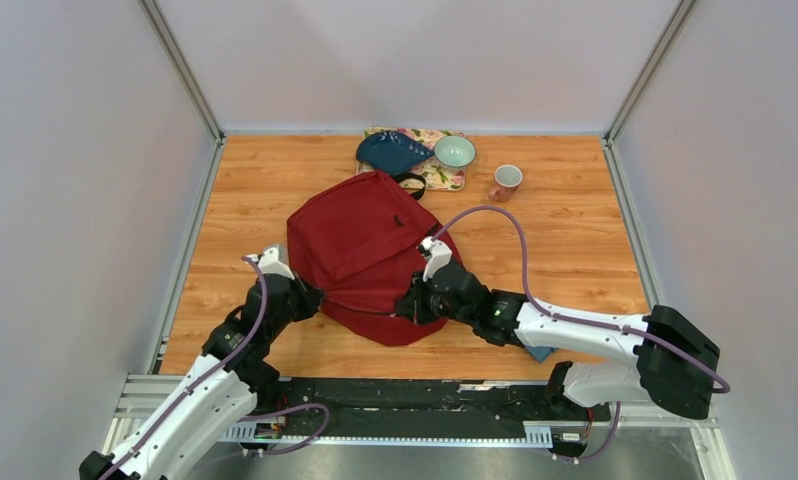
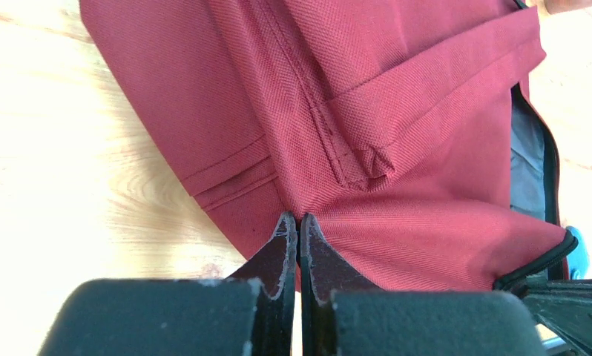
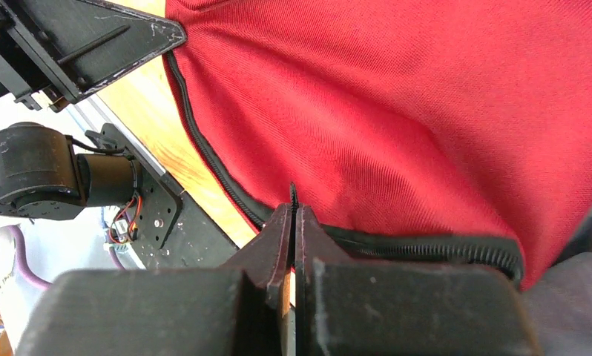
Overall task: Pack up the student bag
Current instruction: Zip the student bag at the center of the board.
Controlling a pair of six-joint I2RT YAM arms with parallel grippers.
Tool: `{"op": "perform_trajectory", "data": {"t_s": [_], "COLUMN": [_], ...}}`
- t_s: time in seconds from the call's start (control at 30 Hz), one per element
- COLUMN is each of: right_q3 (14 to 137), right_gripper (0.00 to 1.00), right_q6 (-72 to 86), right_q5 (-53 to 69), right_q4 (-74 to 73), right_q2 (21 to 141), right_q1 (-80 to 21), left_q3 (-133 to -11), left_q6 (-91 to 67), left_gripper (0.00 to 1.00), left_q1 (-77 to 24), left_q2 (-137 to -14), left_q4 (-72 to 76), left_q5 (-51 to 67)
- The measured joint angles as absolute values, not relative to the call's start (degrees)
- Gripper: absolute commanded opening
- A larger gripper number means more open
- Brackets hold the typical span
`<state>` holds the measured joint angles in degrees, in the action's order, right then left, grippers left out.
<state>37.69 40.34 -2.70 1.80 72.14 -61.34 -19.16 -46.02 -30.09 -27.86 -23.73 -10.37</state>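
The student bag (image 1: 360, 250), dark red with black zippers, lies flat in the middle of the wooden table. My left gripper (image 1: 312, 297) is at its lower left edge. In the left wrist view that gripper (image 2: 299, 216) is shut, and the red fabric (image 2: 397, 133) puckers toward its tips. My right gripper (image 1: 412, 300) is at the bag's lower right edge. In the right wrist view it (image 3: 293, 209) is shut on the black zipper edge (image 3: 426, 248), with a thin black strip standing up between its tips. The bag's grey lining (image 2: 527, 170) shows through an open zipper.
A floral tray (image 1: 445, 179) at the back holds a dark blue pouch (image 1: 390, 151) and a pale green bowl (image 1: 455, 151). A mug (image 1: 506, 181) stands to its right. A small blue item (image 1: 540, 352) lies under my right arm. Grey walls enclose the table.
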Motion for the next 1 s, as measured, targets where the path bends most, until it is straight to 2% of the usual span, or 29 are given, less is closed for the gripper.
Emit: {"op": "perform_trajectory", "data": {"t_s": [0.03,0.07,0.1,0.13,0.2,0.23,0.3,0.7,1.0], "right_q3": [37.52,37.47,37.47,37.45,37.43,37.43,37.43,37.43,37.43], "right_gripper": [0.0,0.0,0.0,0.0,0.0,0.0,0.0,0.0,0.0], "right_q6": [40.45,40.58,40.69,40.77,40.95,41.15,41.21,41.21,41.19], "right_q5": [-2.96,-2.98,-2.98,-2.87,-2.46,-2.22,-1.87,-0.95,-0.93], "right_q4": [1.85,1.85,1.96,2.02,2.02,2.04,2.15,2.48,2.48], "right_q2": [71.83,71.68,71.68,71.68,71.7,71.77,71.96,72.34,72.34], "right_q1": [-61.21,-61.1,-61.04,-61.04,-61.04,-61.04,-61.04,-61.04,-61.04], "left_q3": [-19.38,-19.49,-19.55,-19.55,-19.57,-19.57,-19.57,-15.14,-13.56], "left_q6": [-45.67,-45.41,-45.06,-44.66,-44.16,-44.18,-45.12,-62.94,-68.01], "left_gripper": [0.07,0.18,0.4,0.51,0.7,0.74,0.77,0.79,0.79], "left_q1": [-29.26,-28.51,-27.64,-26.94,-25.98,-25.74,-25.45,-25.41,-28.45], "left_q2": [-27.86,-27.92,-28.03,-28.25,-28.95,-29.23,-29.5,-19.66,-23.07], "left_q4": [-24.08,-24.29,-24.4,-24.43,-24.43,-24.47,-24.47,-22.48,-23.77], "left_q5": [-9.91,-9.37,-8.47,-7.44,-5.87,-4.93,-2.42,8.01,9.06]}}
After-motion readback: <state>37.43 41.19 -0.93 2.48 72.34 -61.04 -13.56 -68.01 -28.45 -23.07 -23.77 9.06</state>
